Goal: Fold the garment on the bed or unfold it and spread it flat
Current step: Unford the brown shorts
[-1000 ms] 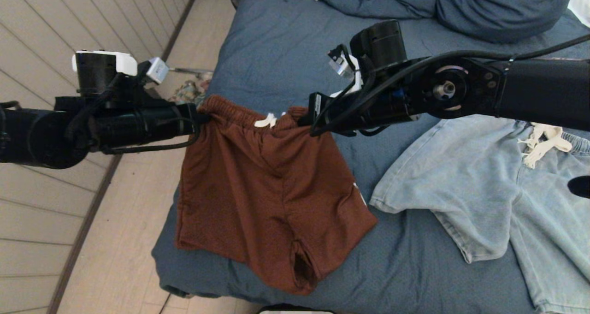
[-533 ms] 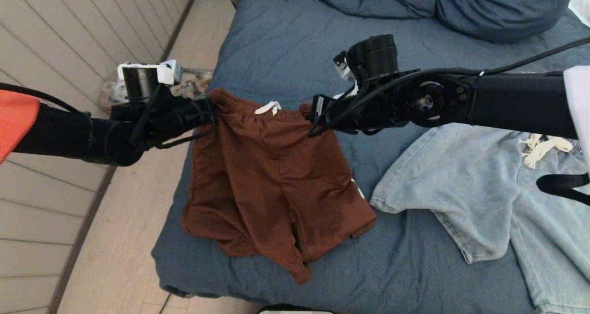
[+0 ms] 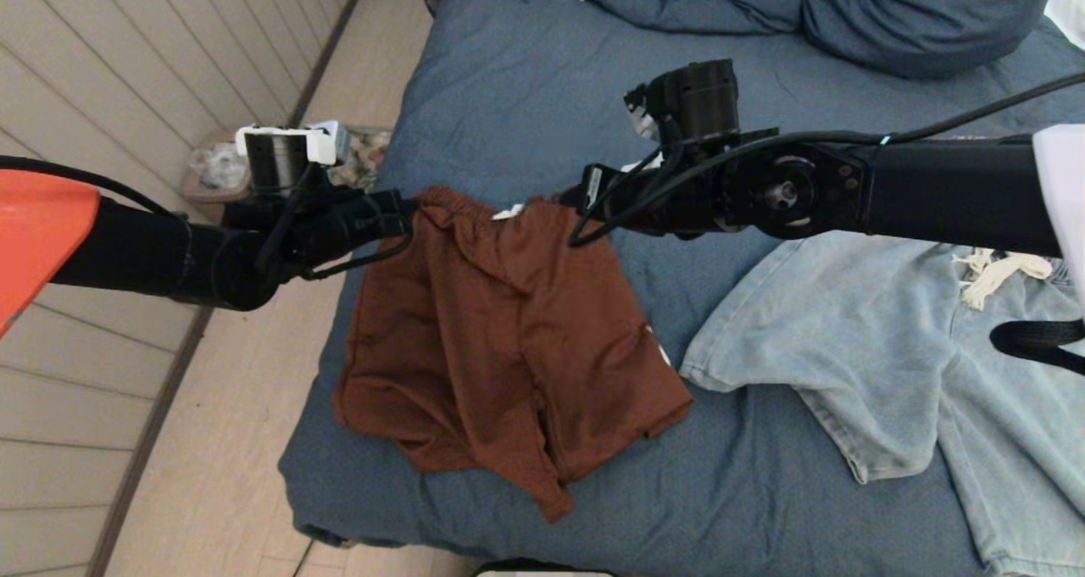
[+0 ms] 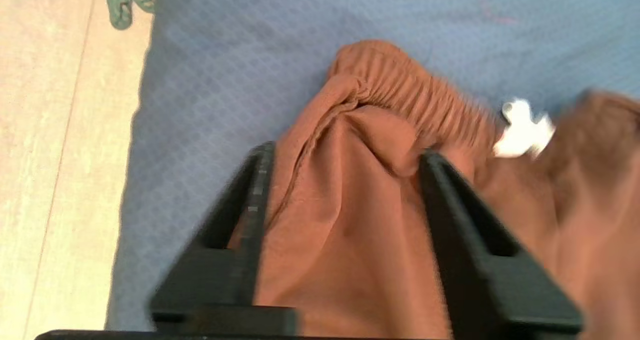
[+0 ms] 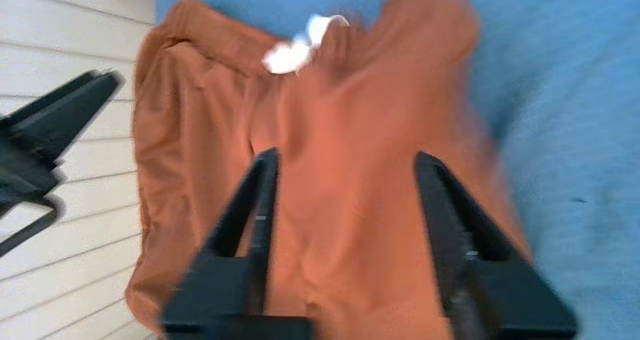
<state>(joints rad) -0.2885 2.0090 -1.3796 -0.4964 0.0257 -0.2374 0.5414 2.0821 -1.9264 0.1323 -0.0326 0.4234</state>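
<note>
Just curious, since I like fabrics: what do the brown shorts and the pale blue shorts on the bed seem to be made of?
The brown shorts look like a soft matte knit, perhaps jersey: limp folds and a gathered elastic waistband. The pale blue shorts look like washed denim or thick cotton: faded, mottled, lying stiffer. The bed cover looks like matte woven cloth.

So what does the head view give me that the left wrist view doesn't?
Only the head view shows the light blue shorts lying to the right of the brown shorts, the bunched duvet at the far end, and the right gripper at the waistband. Only the left wrist view shows the left gripper open, its fingers either side of the waistband corner. Both show the brown shorts, their white drawstring and the blue bed.
</note>
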